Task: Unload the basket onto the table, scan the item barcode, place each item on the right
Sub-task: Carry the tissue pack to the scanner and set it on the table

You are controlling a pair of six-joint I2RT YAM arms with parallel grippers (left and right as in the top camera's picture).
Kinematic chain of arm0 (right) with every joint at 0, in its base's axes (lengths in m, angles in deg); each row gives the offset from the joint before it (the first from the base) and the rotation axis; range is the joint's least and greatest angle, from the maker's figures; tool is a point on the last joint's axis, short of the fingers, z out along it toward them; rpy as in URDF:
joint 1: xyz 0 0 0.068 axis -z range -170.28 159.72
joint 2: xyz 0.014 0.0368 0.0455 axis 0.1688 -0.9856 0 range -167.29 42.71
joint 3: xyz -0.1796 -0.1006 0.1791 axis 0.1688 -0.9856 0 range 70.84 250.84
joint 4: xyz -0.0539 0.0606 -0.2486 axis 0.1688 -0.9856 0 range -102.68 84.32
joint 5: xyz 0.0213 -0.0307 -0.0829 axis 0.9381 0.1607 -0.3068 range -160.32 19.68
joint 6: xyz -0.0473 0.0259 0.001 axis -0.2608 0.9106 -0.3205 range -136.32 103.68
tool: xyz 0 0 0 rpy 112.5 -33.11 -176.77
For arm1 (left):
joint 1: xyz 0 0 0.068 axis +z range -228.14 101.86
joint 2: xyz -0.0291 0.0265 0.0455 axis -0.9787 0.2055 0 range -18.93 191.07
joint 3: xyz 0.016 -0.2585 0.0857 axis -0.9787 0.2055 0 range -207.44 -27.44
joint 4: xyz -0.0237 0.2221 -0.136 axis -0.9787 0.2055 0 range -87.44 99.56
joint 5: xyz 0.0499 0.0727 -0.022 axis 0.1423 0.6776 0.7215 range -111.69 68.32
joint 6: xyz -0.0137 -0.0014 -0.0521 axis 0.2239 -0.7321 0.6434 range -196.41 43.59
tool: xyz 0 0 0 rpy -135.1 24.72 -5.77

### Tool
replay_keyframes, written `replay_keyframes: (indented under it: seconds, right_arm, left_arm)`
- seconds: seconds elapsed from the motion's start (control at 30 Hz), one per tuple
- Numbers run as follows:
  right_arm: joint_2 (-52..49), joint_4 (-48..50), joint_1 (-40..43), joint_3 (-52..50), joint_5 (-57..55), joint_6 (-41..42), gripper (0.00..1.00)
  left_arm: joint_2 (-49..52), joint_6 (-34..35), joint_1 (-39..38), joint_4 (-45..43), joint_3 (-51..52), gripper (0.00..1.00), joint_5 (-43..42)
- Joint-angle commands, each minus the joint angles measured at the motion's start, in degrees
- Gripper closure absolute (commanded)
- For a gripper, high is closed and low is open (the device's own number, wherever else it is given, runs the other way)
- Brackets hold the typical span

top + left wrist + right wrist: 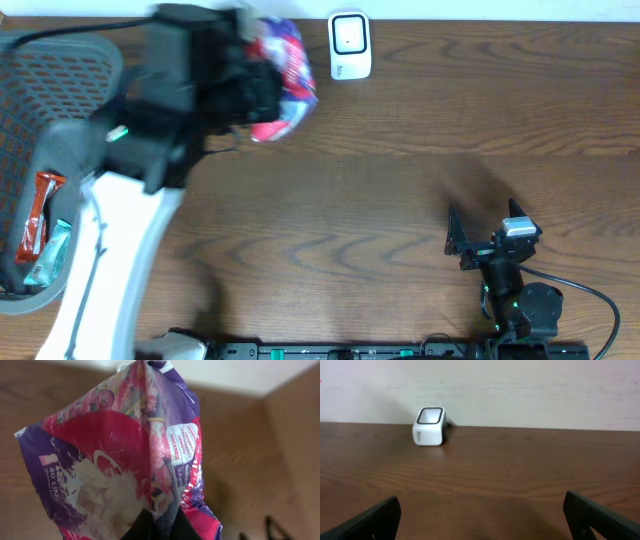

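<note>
The item is a crinkly pink, purple and white plastic pack (pixel 282 75), held up above the table at the back left, just left of the white barcode scanner (pixel 350 45). My left gripper (pixel 160 527) is shut on the pack's (pixel 125 455) lower edge; the pack fills the left wrist view and I make out no barcode on the face shown. The scanner (pixel 429 426) stands near the table's far edge in the right wrist view. My right gripper (pixel 478 238) rests at the front right, open, with only bare wood between its fingers (pixel 375 520).
A grey mesh basket (pixel 60 90) at the far left holds other packets, one orange-red (pixel 36 215) and one teal (pixel 55 250). A pale wall runs behind the table's far edge. A black cable trails from the right arm's base.
</note>
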Motion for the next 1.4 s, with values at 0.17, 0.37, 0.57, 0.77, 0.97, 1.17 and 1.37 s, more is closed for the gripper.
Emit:
replay_keyframes:
  seconds: [0.17,0.37,0.57,0.77,0.97,1.17,1.37]
  right_arm:
    - [0.35,-0.22,0.15,-0.09,0.11,0.63,0.01]
    - [0.35,-0.22,0.15,-0.09,0.11,0.63,0.01]
    - [0.35,-0.22,0.15,-0.09,0.11,0.63,0.01]
    - [0.35,-0.22,0.15,-0.09,0.11,0.63,0.01]
    - [0.35,-0.22,0.15,-0.09,0.11,0.63,0.01]
    - [0.35,-0.22,0.15,-0.09,0.11,0.63,0.01]
    - [0.35,-0.22,0.15,-0.09,0.11,0.63,0.01]
  left_arm:
    - [14.95,-3.52,-9.57,0.37,-0.26,0.93,3.58]
    - [26.32,-3.52,-15.28,0.37,-0.26,0.93,3.58]
    - [32.44,-3.54,-18.16,0.35,-0.26,0.62,3.61]
    - [32.35,-3.54,-17.9,0.37,-0.35,0.35,3.61]
    - [24.87,-3.56,-14.38,0.52,-0.46,0.16,3.63]
    - [12.79,-3.56,-7.19,-0.79,-0.5,0.14,3.65]
    - [-0.72,-3.54,4.68,-3.5,-0.48,0.14,5.62]
